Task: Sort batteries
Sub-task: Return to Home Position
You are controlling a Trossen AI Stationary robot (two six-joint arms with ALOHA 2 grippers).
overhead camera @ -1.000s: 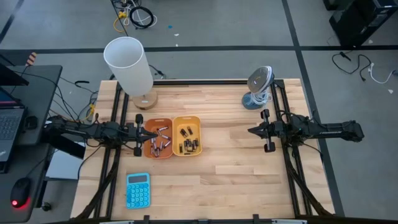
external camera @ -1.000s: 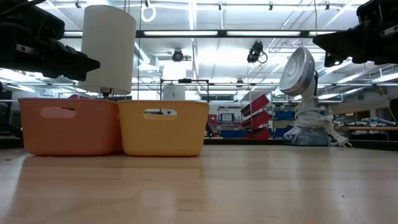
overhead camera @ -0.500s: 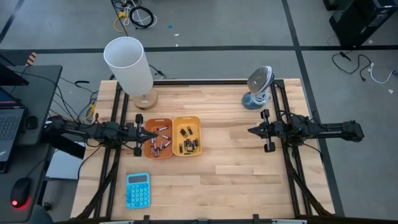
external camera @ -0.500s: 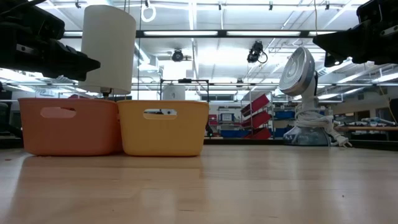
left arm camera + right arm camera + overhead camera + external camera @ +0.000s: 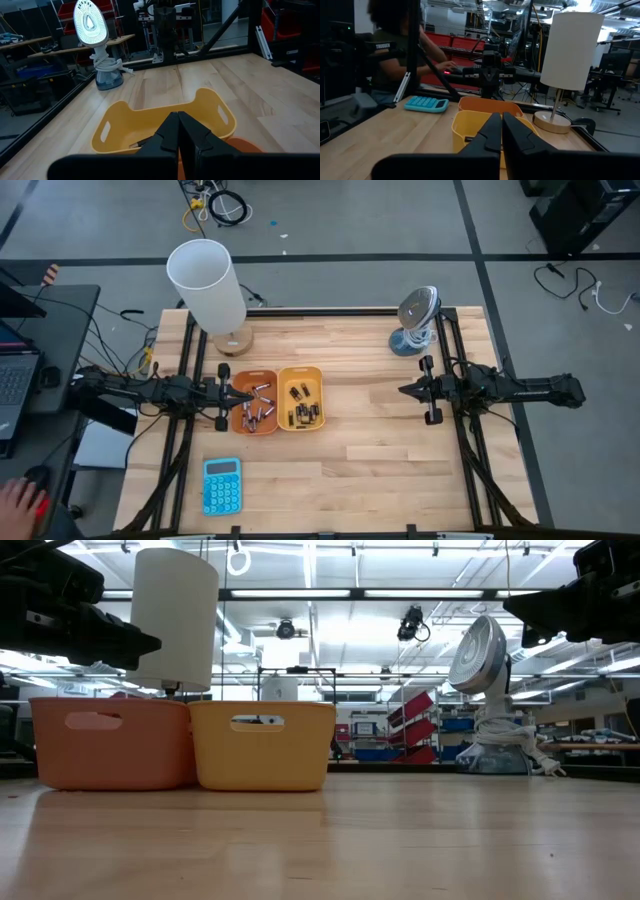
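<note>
With the batteries (image 5: 257, 407) lying in the orange tray (image 5: 255, 431) and yellow tray (image 5: 300, 369), the clenched, empty left pincer (image 5: 227, 393) at the orange tray's 9 o'clock could knock it if retreating low, while the clenched, empty right pincer (image 5: 403, 390) waits well apart at 3 o'clock.

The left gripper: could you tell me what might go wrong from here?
The shut left gripper sits beside the orange tray; a sideways swing might shove it and jostle the batteries. The lamp stands near that arm; a sweep might tip it. The right gripper waits far right.
</note>
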